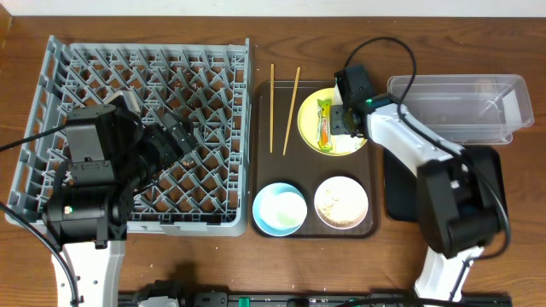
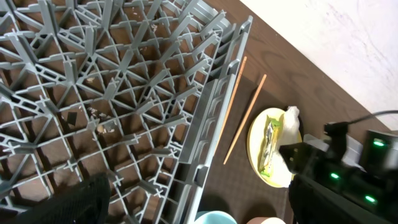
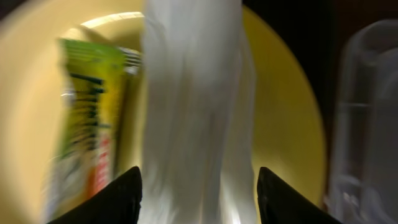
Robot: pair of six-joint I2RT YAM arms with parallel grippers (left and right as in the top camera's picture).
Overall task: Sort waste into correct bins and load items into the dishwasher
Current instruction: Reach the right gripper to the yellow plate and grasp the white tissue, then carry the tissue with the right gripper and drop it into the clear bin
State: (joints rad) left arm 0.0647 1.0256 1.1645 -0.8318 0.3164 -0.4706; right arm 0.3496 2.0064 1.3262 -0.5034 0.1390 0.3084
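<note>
The grey dish rack [image 1: 213, 77] fills the left side. On the brown serving tray [image 1: 264, 145] lie two wooden chopsticks [image 1: 272, 107], a yellow plate [image 1: 309, 119] holding the green-and-orange wrapper [image 1: 324, 122], a light-blue bowl [image 1: 280, 209], and a white bowl [image 1: 341, 203] with rice-like scraps. My right gripper [image 3: 198, 186] is open, its fingers straddling the white tissue [image 3: 193, 99] on the plate [image 3: 283, 130], next to the wrapper [image 3: 90, 124]. My left gripper [image 2: 199, 205] is open and empty above the rack [image 2: 124, 93]. From there the chopsticks [image 2: 235, 93] and tissue [image 2: 290, 117] also show.
The clear plastic tub [image 1: 461, 107] stands at the back right and also shows in the right wrist view [image 3: 367, 124]. The black tray [image 1: 394, 192] lies at the right, partly under my right arm. The right arm's cable loops above the plate.
</note>
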